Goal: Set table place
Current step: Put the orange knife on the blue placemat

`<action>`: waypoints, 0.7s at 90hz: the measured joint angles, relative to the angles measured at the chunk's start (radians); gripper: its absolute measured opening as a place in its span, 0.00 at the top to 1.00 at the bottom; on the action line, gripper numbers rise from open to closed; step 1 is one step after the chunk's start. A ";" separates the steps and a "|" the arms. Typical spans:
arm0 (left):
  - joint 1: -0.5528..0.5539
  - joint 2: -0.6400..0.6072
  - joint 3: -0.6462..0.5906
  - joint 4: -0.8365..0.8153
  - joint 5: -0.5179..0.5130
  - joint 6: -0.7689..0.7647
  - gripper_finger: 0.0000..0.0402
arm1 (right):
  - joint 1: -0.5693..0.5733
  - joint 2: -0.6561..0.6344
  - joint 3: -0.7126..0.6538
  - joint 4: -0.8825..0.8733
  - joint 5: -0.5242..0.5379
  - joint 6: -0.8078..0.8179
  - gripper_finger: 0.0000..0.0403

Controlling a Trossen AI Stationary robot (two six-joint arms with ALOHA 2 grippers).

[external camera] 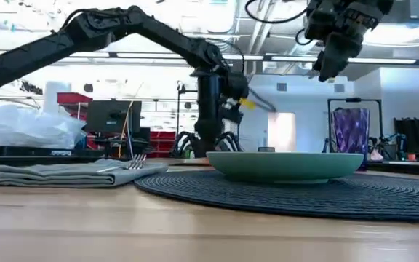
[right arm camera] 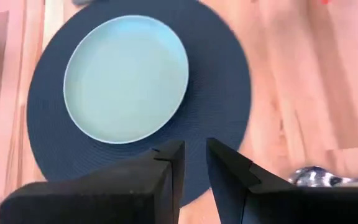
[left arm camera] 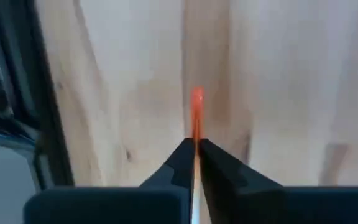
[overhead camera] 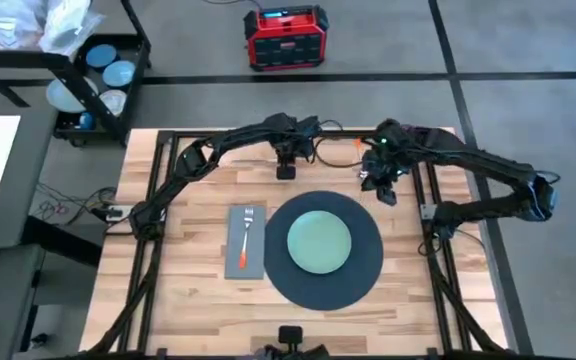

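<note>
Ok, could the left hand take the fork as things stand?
Probably not yet. The fork lies uncovered on the napkin, with nothing in the way, but the left hand, at the far edge of the table, is shut on an orange-handled utensil. The right hand hangs open by the mat.

The mat (overhead camera: 325,249) and plate (overhead camera: 319,242) are occupying the table's (overhead camera: 198,290) centre. The napkin (overhead camera: 247,241) with the fork (overhead camera: 245,238) is lying just beside the mat's left edge. Bare wood is showing along the near edge and both front corners. The left gripper (overhead camera: 286,172) and right gripper (overhead camera: 384,190) are crowding the far strip.
</note>
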State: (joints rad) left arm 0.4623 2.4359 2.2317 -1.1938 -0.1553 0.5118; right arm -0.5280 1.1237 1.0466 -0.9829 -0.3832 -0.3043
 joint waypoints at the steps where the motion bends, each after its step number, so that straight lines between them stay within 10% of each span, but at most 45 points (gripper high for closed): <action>1: -0.001 0.000 0.003 0.000 0.000 0.000 1.00 | -0.001 -0.003 0.000 0.000 0.000 0.001 0.86; 63: -0.122 -0.002 0.009 0.148 -0.047 0.107 1.00 | -0.003 -0.052 0.000 -0.027 0.026 0.043 0.86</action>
State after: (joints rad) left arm 0.3404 2.4344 2.2410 -1.0461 -0.2028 0.6186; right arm -0.5308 1.0718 1.0466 -1.0096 -0.3569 -0.2616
